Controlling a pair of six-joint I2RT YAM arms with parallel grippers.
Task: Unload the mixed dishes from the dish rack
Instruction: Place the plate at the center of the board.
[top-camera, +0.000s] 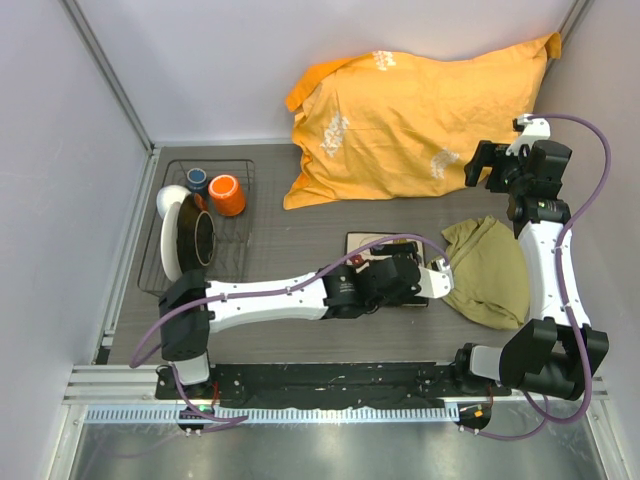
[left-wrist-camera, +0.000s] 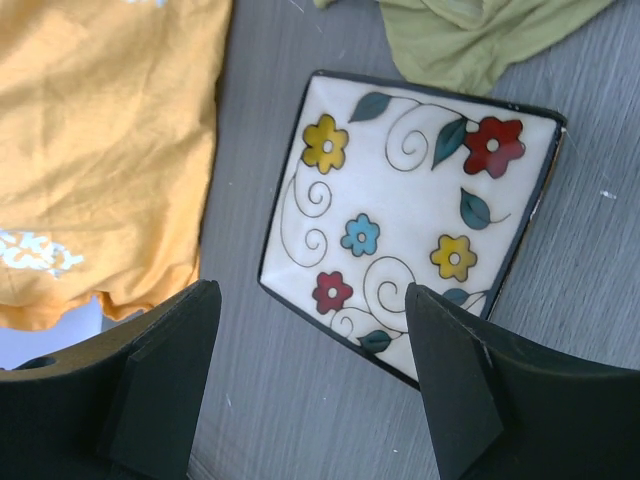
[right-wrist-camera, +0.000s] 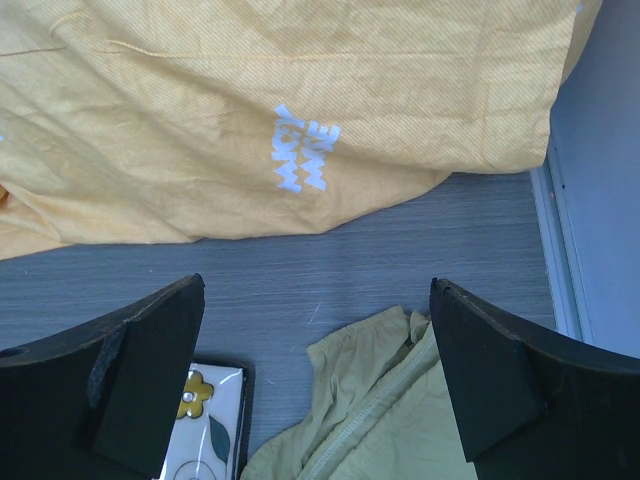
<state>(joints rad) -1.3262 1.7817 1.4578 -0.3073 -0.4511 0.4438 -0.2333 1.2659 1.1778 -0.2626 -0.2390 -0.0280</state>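
The square white plate with coloured flowers (left-wrist-camera: 410, 210) lies flat on the table, just beyond my left gripper (left-wrist-camera: 315, 390), which is open and empty above its near edge. From above, the plate (top-camera: 362, 242) is mostly hidden under the left gripper (top-camera: 408, 280). The dish rack (top-camera: 240, 165) stands at the far left and holds the white bowl (top-camera: 172, 200), the round dark-rimmed plate (top-camera: 185, 240), the orange mug (top-camera: 227, 195) and the small dark blue cup (top-camera: 197, 179). My right gripper (top-camera: 485, 165) is open and empty, raised at the far right; its own view (right-wrist-camera: 315, 380) shows a plate corner (right-wrist-camera: 205, 430).
A large orange cloth (top-camera: 420, 110) covers the back of the table and also shows in the left wrist view (left-wrist-camera: 100, 150). A crumpled green cloth (top-camera: 490, 265) lies right of the square plate, touching its right edge. Walls close in the left, back and right.
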